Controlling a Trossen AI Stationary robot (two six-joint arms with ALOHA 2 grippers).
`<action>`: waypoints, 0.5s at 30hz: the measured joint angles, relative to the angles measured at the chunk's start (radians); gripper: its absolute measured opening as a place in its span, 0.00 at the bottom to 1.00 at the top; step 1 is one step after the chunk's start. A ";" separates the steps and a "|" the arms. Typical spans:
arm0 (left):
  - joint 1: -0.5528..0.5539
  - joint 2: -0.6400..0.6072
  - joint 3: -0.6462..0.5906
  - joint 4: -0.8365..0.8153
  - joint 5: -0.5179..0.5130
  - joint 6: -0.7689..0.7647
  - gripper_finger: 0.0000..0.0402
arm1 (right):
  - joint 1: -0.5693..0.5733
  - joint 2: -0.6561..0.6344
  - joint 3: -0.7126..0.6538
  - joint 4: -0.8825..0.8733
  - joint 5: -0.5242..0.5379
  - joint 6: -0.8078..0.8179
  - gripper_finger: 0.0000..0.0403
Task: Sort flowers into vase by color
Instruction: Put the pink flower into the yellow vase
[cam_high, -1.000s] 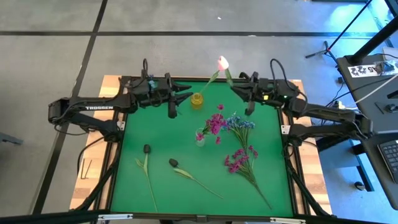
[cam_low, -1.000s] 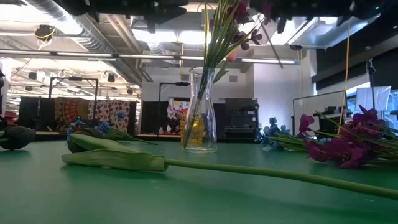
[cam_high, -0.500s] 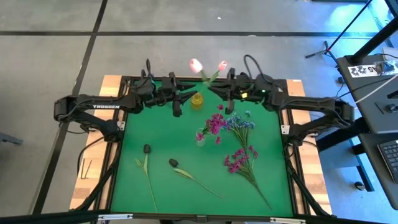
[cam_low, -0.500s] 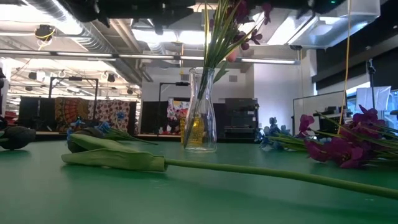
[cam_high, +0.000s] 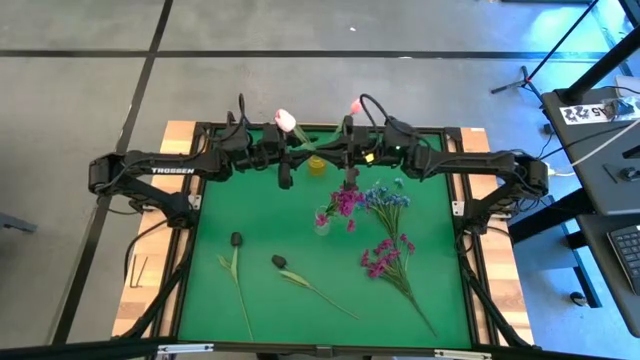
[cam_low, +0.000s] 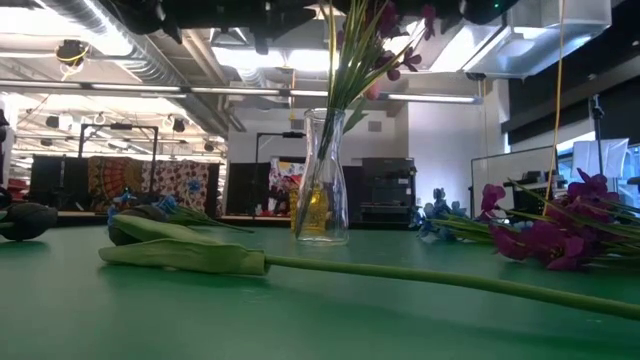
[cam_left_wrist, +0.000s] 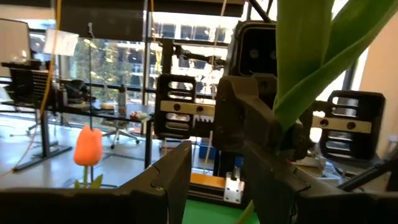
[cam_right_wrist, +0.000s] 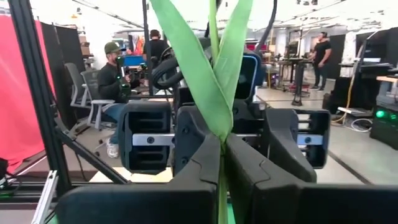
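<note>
Sorting stage: early, by judgement; two vases filled, most stems loose on the counter (cam_high: 260, 210).
Right end effector (cam_right_wrist: 221, 168): clenched on the green stem of a white-pink tulip (cam_high: 355, 105), far centre, beside the yellow vase (cam_high: 317, 163).
Left end effector (cam_left_wrist: 217, 177): opposite the right one, just left of the yellow vase; grip cannot be told.
Second tulip bud (cam_high: 286, 121): raised above the right arm's wrist; holder not clear.
Done: magenta sprig (cam_high: 345, 200) upright in the clear vase (cam_high: 321, 227), mid-counter.
Left to do: blue cluster (cam_high: 385, 197) and magenta cluster (cam_high: 385, 258) lying right of centre; two dark buds (cam_high: 236, 240) lying near left; the clenched tulip not yet in a vase.
</note>
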 joint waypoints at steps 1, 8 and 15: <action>-0.002 0.000 0.000 -0.004 0.011 0.000 0.36 | 0.000 0.001 0.000 0.001 -0.002 0.000 0.03; -0.003 -0.003 0.000 -0.179 0.042 0.031 0.36 | -0.004 0.004 0.000 -0.019 -0.011 -0.001 0.03; 0.009 -0.004 0.000 -0.210 0.039 0.035 0.36 | -0.004 0.003 0.001 -0.044 -0.006 -0.010 0.03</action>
